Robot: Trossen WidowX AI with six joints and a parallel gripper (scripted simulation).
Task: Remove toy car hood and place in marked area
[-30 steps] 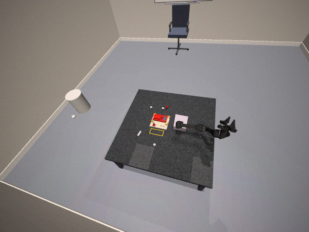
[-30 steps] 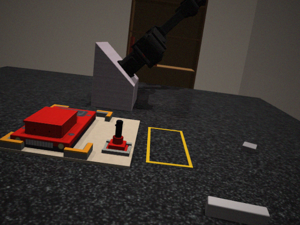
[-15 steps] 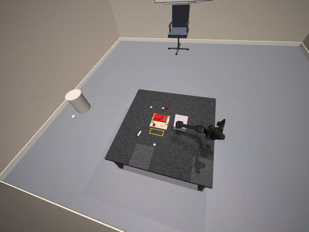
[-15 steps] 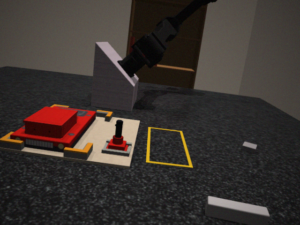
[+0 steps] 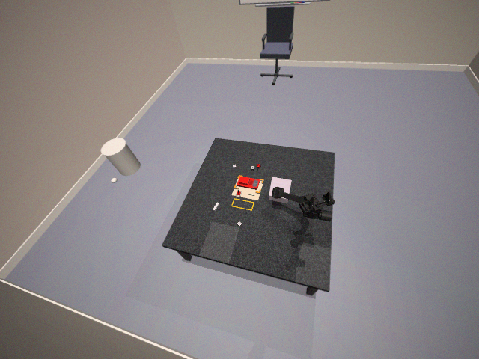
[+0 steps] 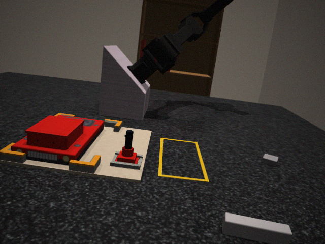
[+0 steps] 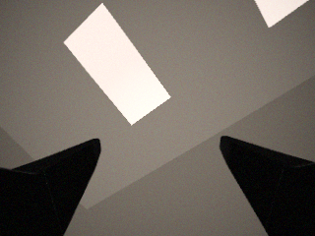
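Boxy red toy car (image 6: 59, 136); gripper (image 7: 159, 147) wide, empty.

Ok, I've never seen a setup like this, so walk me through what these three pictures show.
One robot arm is bolted to a dark table. The top view looks down on the room, the exterior view sits near the tabletop, and the wrist view looks out between the fingers of the arm's gripper, here aimed at ceiling lights. On the table lie a red toy car on a board, a yellow marked area and small white blocks. The gripper is open and holds nothing.
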